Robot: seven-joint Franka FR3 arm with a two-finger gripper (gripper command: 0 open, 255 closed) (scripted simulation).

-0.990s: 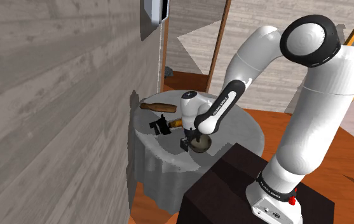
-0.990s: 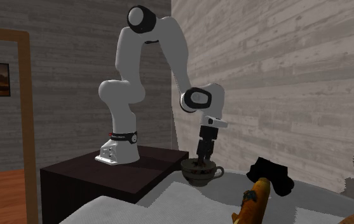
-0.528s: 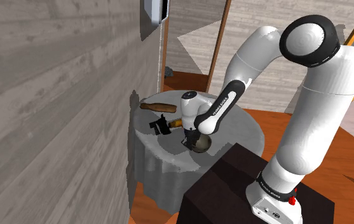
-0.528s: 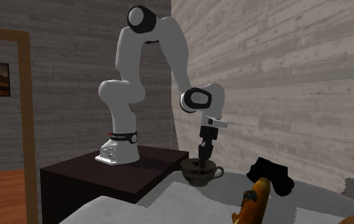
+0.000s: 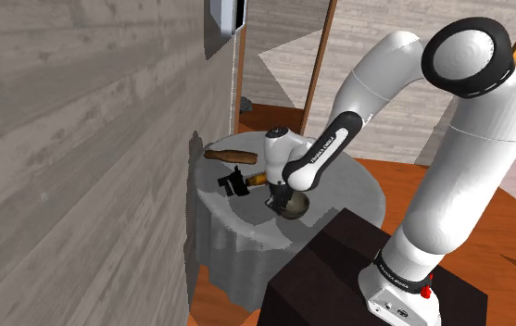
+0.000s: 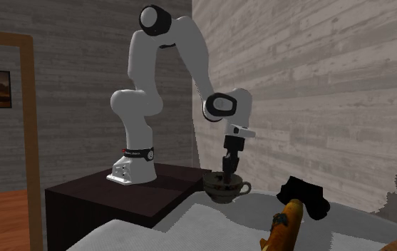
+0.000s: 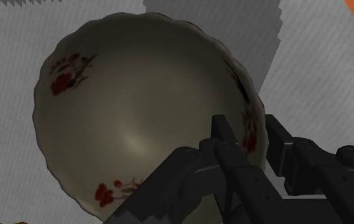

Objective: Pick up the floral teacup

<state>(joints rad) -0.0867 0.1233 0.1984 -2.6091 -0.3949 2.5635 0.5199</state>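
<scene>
The teacup [image 7: 137, 108] is pale, with a scalloped rim and small red flowers inside. My gripper [image 7: 255, 137] is shut on its rim, one finger [image 7: 229, 137] inside the bowl and the other outside. In the second exterior view the cup [image 6: 225, 187] hangs from the gripper [image 6: 227, 173], a little above the grey cloth of the round table [image 6: 211, 221], handle pointing to that view's right. The shoulder view has the cup [image 5: 290, 206] under the gripper [image 5: 282, 196], near the table's [image 5: 358, 185] stand side.
A black object [image 5: 235, 181] [image 6: 303, 196] lies just beyond the cup. A brown loaf [image 5: 232, 155] lies near the wall. A yellow-orange item [image 6: 284, 222] lies beside the black object. The dark stand [image 5: 339, 269] borders the table. A plank wall stands close at the shoulder view's left.
The fingers closed on the cup's rim from wide open. The hand has since risen slightly, taking the cup up off the cloth.
</scene>
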